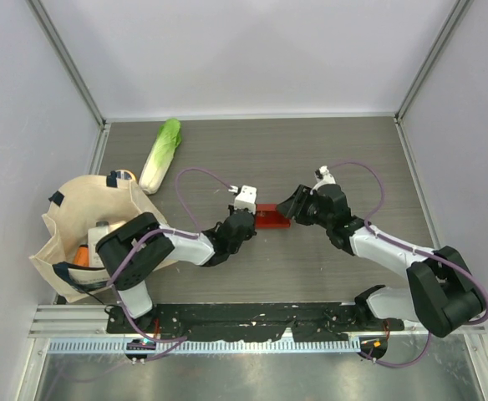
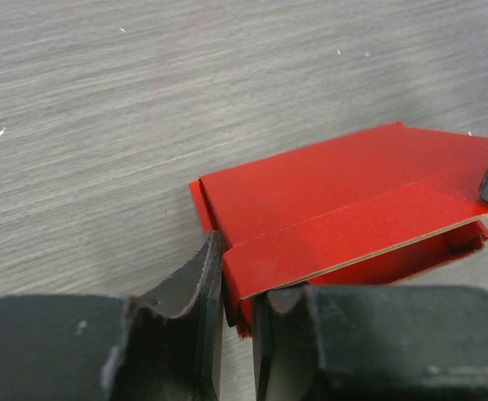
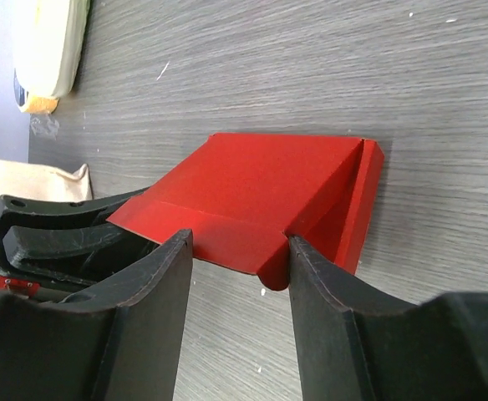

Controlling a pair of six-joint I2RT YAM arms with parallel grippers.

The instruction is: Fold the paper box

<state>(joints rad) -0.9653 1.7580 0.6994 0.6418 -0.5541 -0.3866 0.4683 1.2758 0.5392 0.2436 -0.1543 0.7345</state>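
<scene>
Probably a lab test cell: plain white walls [image 1: 252,50], aluminium framing [image 1: 68,58], my 2 arms [image 1: 185,244] bolted to the tabletop [image 1: 311,150] edge.

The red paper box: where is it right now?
In the top view, the paper box lies mid-table, between the left pincer and the right pincer, right of the beige tote bag.
</scene>
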